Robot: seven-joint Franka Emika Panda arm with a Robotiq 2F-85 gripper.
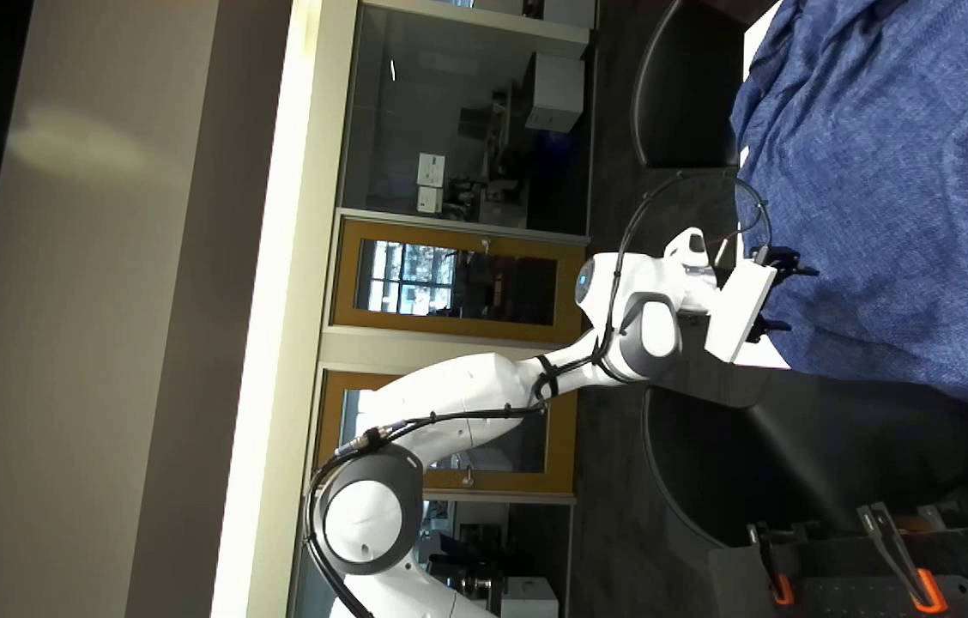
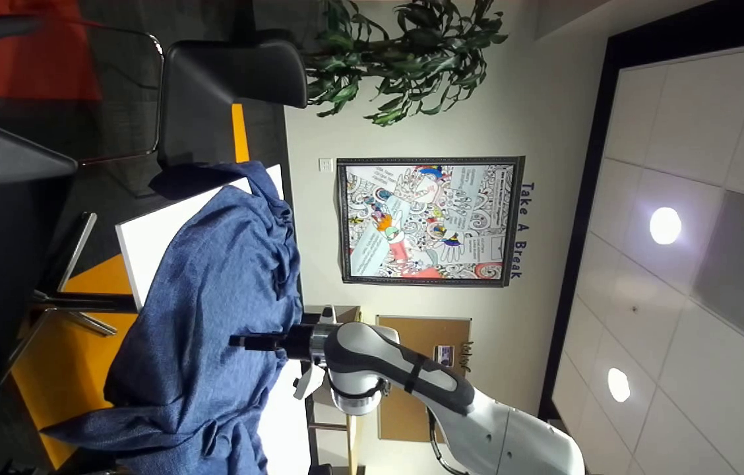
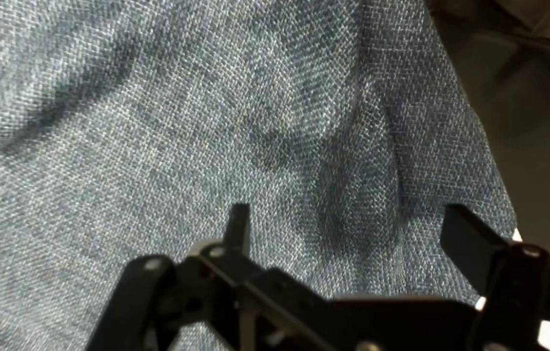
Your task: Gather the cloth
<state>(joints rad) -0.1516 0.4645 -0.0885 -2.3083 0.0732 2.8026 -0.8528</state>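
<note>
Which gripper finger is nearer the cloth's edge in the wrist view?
The right finger as seen in that view: the cloth ends just beside it, while the left finger has cloth showing on both sides of its tip.

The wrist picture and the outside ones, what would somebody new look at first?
Probably the big, rumpled blue cloth, draped over the white table and filling most of the wrist view. Next, maybe, the white Franka arm, with its black pincer open by the cloth. In an exterior view, the colorful framed poster on the wall could stand out too.

Cloth (image 2: 214,284) — blue; pincer (image 3: 346,214) — black.
</note>
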